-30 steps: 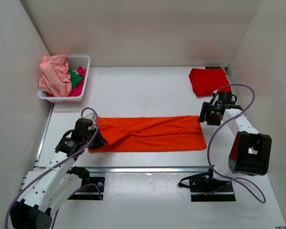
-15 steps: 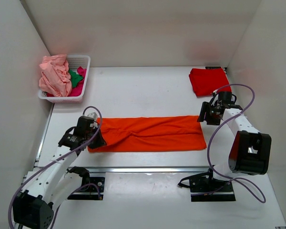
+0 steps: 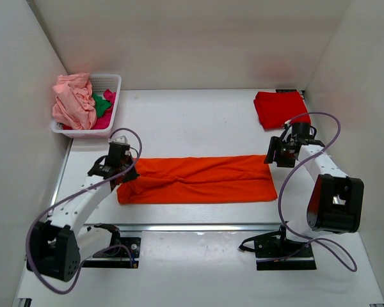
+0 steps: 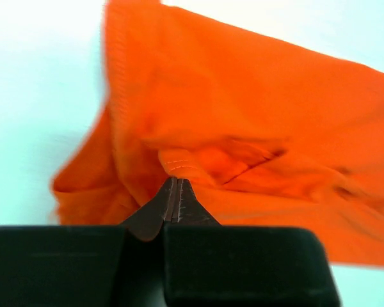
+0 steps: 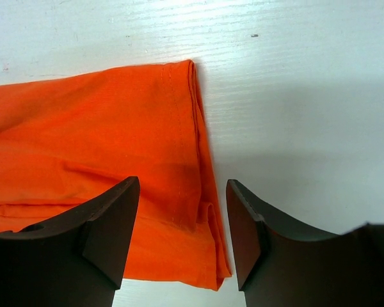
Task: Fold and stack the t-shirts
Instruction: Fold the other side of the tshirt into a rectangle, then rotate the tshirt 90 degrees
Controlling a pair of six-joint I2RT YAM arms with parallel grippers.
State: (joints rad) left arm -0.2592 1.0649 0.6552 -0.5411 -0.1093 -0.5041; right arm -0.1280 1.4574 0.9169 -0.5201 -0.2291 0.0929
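The bright orange t-shirt (image 3: 198,179) lies folded into a long strip across the table's near middle. My left gripper (image 3: 124,174) is at its left end, its jaws pressed together just above the orange cloth (image 4: 179,163), which bunches up there. My left gripper (image 4: 175,182) shows only that cloth ahead. My right gripper (image 3: 272,158) hangs over the strip's right end, open, its fingers astride the shirt's right edge (image 5: 201,192) without touching it. A folded red t-shirt (image 3: 278,109) lies at the back right.
A white mesh basket (image 3: 113,80) stands at the back left, holding crumpled pale pink (image 3: 73,102), green (image 3: 102,104) and magenta (image 3: 105,123) shirts. White walls enclose the table on three sides. A metal rail (image 3: 198,226) runs along the near edge.
My left gripper has moved away from the near edge and slightly left, to the strip's left end, and the cloth there has bunched. The right arm has stayed put.
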